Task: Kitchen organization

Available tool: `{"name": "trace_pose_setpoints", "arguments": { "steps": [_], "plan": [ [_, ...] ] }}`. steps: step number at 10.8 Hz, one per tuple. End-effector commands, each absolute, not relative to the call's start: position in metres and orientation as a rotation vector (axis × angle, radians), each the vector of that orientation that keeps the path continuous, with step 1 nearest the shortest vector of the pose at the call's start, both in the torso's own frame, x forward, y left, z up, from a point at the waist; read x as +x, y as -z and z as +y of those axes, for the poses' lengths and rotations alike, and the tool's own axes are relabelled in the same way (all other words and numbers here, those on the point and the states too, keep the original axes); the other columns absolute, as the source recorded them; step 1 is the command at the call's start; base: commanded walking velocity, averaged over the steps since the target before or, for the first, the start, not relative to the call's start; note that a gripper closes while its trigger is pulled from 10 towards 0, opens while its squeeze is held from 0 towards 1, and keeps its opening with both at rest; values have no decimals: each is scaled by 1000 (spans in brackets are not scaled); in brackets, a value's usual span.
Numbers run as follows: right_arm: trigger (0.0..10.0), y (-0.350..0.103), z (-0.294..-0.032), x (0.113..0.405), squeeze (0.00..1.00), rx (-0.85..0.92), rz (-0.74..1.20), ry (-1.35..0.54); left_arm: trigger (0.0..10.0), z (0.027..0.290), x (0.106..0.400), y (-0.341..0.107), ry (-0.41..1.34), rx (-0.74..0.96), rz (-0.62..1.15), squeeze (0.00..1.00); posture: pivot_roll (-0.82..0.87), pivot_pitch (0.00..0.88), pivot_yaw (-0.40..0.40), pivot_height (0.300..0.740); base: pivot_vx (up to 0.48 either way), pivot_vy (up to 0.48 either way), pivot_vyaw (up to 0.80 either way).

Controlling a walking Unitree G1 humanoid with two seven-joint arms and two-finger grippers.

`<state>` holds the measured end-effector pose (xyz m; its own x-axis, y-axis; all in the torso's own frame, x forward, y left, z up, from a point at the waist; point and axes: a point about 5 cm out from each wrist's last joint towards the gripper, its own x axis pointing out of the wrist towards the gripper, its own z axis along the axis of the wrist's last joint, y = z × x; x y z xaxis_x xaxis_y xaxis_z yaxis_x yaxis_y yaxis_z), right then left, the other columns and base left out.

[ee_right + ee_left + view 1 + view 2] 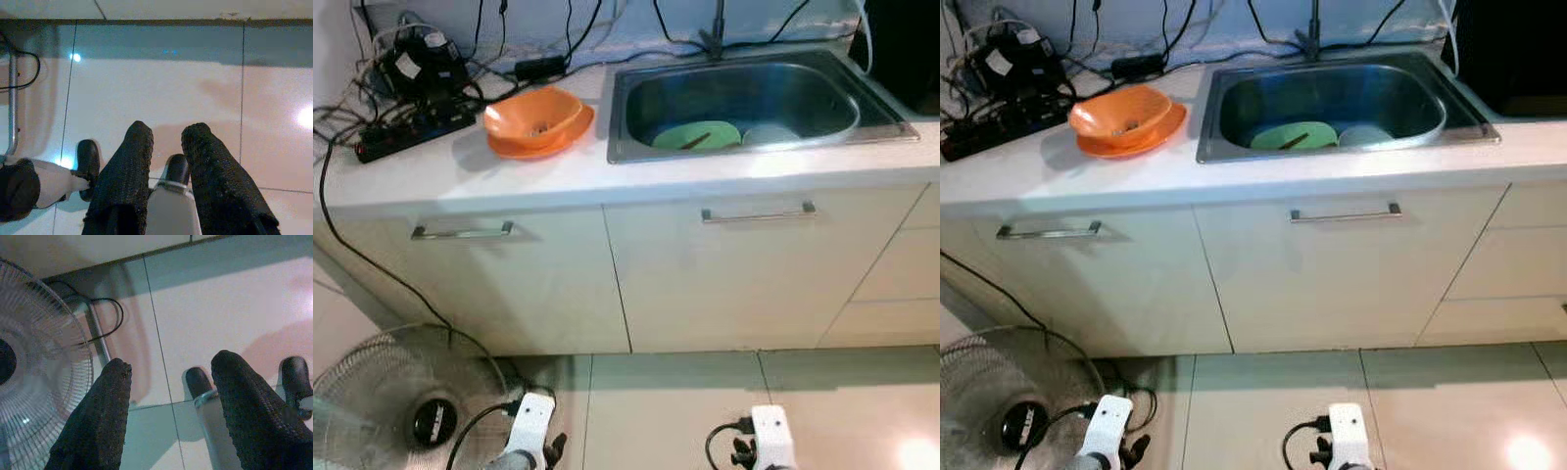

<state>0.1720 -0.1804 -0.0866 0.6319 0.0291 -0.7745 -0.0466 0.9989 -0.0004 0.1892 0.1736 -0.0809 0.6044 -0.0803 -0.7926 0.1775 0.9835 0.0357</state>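
Both arms hang idle: left end effector wide open, right end effector slightly open, both empty; orange bowl on the surface left of the sink

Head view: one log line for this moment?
phase: facing counter | orange bowl on orange plate | green plate in sink | left gripper open, idle | right gripper open, idle
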Motion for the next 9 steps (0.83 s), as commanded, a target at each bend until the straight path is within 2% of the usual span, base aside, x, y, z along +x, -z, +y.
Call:
{"name": "trace_pose_setpoints", "arguments": {
  "steps": [1,7,9],
  "plan": [
    [10000,86,-177,174,0,-21,876,-59,10000,179,188,81,137,136,917,0,43,58,126,740,379,0,475],
    [10000,86,-177,174,0,4,877,-35,10000,178,189,81,143,135,915,0,41,56,125,740,397,0,0],
    [10000,86,-177,174,0,4,878,-35,10000,178,189,80,136,120,901,0,41,56,125,740,0,0,0]
  ]
}}
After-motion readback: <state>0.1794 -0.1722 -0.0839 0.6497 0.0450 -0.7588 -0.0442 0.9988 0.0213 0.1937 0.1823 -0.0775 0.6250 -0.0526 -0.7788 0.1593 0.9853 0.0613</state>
